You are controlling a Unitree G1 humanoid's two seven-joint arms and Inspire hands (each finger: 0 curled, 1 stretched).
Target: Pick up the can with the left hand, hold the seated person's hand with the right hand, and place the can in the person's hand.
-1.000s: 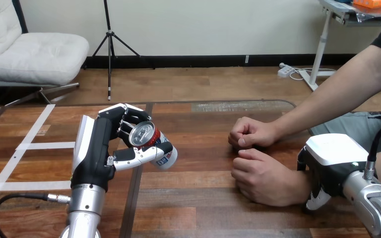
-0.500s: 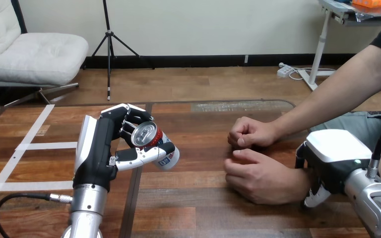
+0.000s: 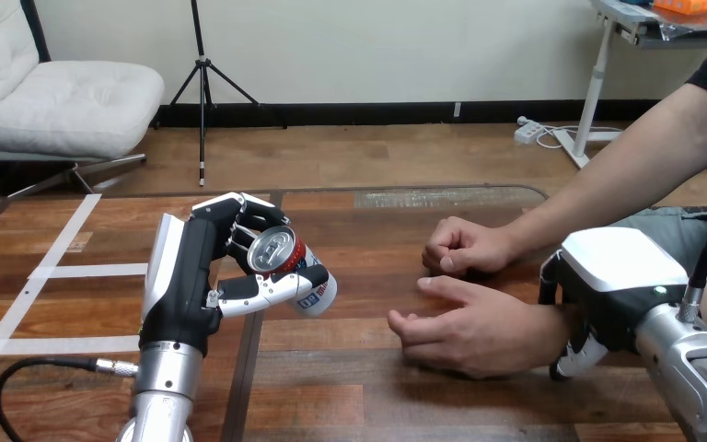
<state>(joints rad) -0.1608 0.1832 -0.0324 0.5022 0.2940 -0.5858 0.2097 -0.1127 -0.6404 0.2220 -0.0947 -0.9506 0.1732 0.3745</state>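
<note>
The wooden table (image 3: pixel 377 391) bears white tape strips (image 3: pixel 83 270) toward its left edge; toward its right edge rest the person's far fist (image 3: pixel 460 247) and the person's near hand (image 3: pixel 469 330)

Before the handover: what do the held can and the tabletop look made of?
Red, white and blue printed can: likely thin aluminium, given its shiny silver rimmed top and glossy wall. Brown plank-patterned table: wood or wood-look laminate, grain visible, slight sheen; cannot tell which.

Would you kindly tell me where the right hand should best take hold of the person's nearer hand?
At the wrist, from the view's right: the person's nearer hand lies with fingers pointing left toward the can, which needs them free, and the right hand sits there.
</note>
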